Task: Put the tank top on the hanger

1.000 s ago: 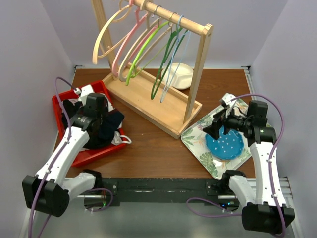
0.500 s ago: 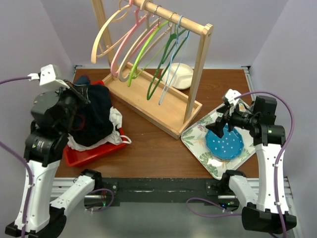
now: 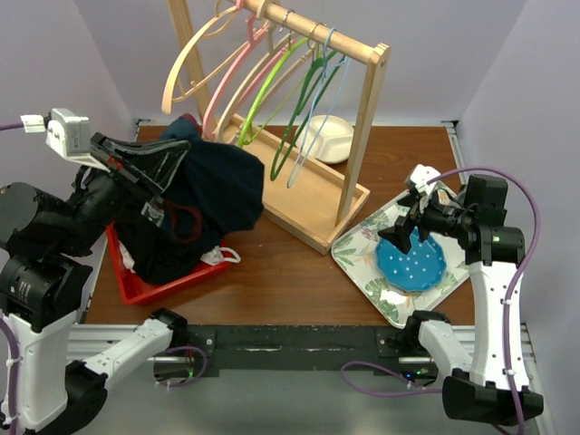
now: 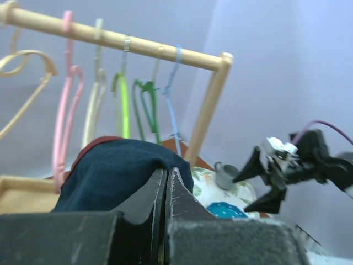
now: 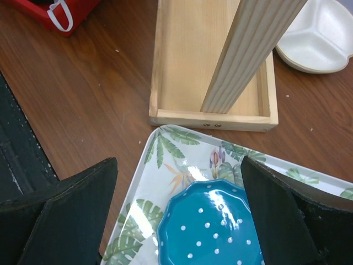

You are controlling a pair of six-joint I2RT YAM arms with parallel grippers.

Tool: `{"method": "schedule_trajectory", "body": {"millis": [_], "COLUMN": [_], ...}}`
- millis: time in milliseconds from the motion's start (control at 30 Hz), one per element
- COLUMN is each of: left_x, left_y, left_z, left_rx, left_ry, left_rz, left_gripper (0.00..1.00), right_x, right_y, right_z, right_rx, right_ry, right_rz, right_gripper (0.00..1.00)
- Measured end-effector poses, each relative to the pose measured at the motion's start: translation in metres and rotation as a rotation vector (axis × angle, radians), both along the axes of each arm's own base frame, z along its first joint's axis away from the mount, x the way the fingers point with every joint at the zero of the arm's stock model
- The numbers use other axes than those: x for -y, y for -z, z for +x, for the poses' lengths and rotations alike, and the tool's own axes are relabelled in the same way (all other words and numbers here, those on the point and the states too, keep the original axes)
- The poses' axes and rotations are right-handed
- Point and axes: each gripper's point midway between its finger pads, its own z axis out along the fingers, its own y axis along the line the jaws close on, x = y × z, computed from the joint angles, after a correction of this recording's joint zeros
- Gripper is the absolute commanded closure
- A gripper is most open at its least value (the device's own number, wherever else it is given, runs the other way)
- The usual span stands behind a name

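Left gripper [image 4: 166,182]: flat black pads pressed together, pinching a fold of the tank top [image 3: 217,186]

Tank top is soft matte navy knit, bunched into a rounded hump over the pinch, dark red trim along its upper edge and in a loop lower down. It hangs from the gripper over the red plastic tray [image 3: 136,288], lower folds reaching into it, upper edge close to the left end of the wooden rack [image 3: 362,136]. Whether cloth touches rack, can't tell

White cloth [image 3: 216,256] with a loop strap pokes out at the tray's near right corner

The hanger [image 4: 171,113] is thin light-blue wire, slim hook over the round wooden rod, last in the row nearest the right post, just beside the dark green hanger [image 4: 148,105]. Well apart from the tank top

Right gripper [image 5: 177,165]: black wedge fingers spread wide, holding nothing, hovering over the glossy blue white-dotted plate [image 3: 412,263], which sits on the leaf-print tray [image 3: 358,254]

White divided dish [image 3: 331,136] sits behind the rack on the brown wood-grain table [image 3: 290,272]
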Motion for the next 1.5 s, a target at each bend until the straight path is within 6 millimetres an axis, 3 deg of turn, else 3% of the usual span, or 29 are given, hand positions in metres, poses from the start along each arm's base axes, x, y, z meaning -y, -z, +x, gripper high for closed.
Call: {"method": "schedule_trajectory", "body": {"millis": [167,400,700,867,1000,1200,1500], "left_x": [0.035,0.075,0.113,0.12,0.124,0.124,0.11], "left_y": [-0.003,0.018,0.106,0.132,0.161,0.233,0.314], "left_z": [-0.013,-0.022,0.008,0.011,0.008,-0.01,-0.04], "left_rx": [0.035,0.019,-0.171,-0.202,-0.246,-0.417,-0.612], "left_ry": [0.204,0.448,0.577,0.591,0.613,0.652,0.672], "left_rz": [0.029,0.046,0.063,0.079,0.109,0.17,0.202], "left_gripper": [1.0,1.0,1.0,1.0,1.0,1.0,0.99], "right_x": [0.0,0.0,-0.004,-0.008,-0.023,-0.059,-0.077], "right_y": [0.002,0.003,0.017,0.035,0.054,0.089,0.124], "right_z": [0.002,0.002,-0.003,-0.008,-0.021,-0.055,-0.063], "right_rx": [-0.007,-0.002,-0.023,-0.069,-0.105,-0.162,-0.19], "right_ry": [-0.003,-0.008,-0.071,-0.139,-0.253,-0.488,-0.647], "right_rz": [-0.002,-0.006,-0.008,-0.015,-0.039,-0.096,-0.198], "right_gripper": [0.02,0.01,0.01,0.01,0.01,0.01,0.02]}}
